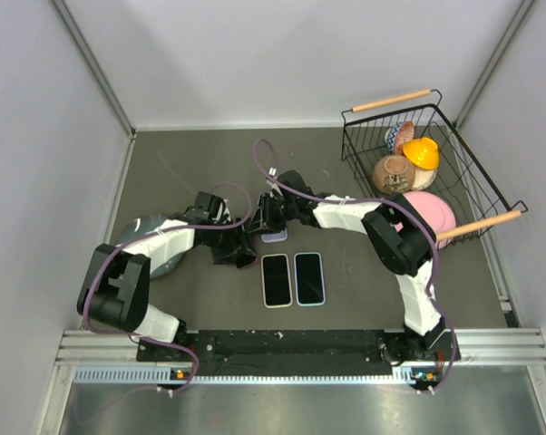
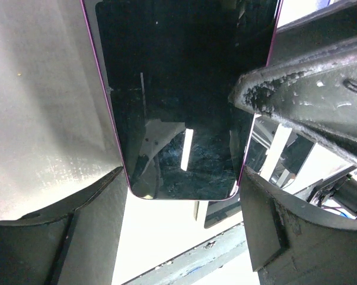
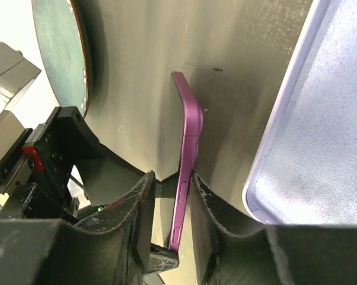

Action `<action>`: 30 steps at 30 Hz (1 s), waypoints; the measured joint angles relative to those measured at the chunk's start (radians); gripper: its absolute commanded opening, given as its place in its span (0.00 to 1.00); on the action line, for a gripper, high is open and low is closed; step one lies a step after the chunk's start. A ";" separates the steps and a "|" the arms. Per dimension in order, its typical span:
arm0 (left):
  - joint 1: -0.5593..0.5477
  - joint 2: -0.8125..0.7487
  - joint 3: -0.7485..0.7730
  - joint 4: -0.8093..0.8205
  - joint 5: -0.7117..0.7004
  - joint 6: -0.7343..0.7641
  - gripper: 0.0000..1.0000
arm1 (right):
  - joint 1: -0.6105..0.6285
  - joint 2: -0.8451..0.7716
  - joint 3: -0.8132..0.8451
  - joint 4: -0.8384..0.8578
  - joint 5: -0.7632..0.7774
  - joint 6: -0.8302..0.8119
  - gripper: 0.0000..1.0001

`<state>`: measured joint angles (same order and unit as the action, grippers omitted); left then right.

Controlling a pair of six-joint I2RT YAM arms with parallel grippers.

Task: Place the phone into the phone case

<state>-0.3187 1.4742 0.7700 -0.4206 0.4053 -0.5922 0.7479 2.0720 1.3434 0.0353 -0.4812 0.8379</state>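
Note:
A purple-edged phone (image 2: 178,89) with a black screen stands on edge just above the table. My left gripper (image 2: 181,178) is shut on it across its width, with both fingers against its lower corners. In the right wrist view the phone (image 3: 187,142) shows edge-on between the fingers of my right gripper (image 3: 169,181). The right finger (image 3: 205,202) touches it and the left finger stands off with a gap. The lavender phone case (image 3: 309,130) lies open side up just right of it. In the top view the case (image 1: 275,236) is partly under the right gripper (image 1: 268,220).
Two more phones lie flat side by side near the front, one cream-edged (image 1: 276,279) and one blue-edged (image 1: 309,278). A grey-green plate (image 1: 169,258) sits under the left arm. A black wire basket (image 1: 347,136) with bowls stands at the back right.

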 measured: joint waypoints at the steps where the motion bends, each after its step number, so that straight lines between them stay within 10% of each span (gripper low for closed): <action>1: 0.000 0.000 -0.002 0.002 0.001 0.000 0.44 | 0.000 0.000 0.000 0.000 0.000 -0.002 0.12; 17: 0.008 -0.104 -0.027 -0.003 0.006 0.020 0.99 | -0.014 -0.031 -0.001 0.013 -0.016 -0.002 0.00; 30: 0.005 -0.187 0.053 -0.029 0.039 0.040 0.77 | -0.172 -0.154 -0.048 -0.004 -0.045 -0.061 0.00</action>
<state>-0.3141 1.2873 0.8230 -0.4496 0.4442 -0.5522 0.5755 1.9182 1.2957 0.0311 -0.5262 0.7773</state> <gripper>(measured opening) 0.867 0.030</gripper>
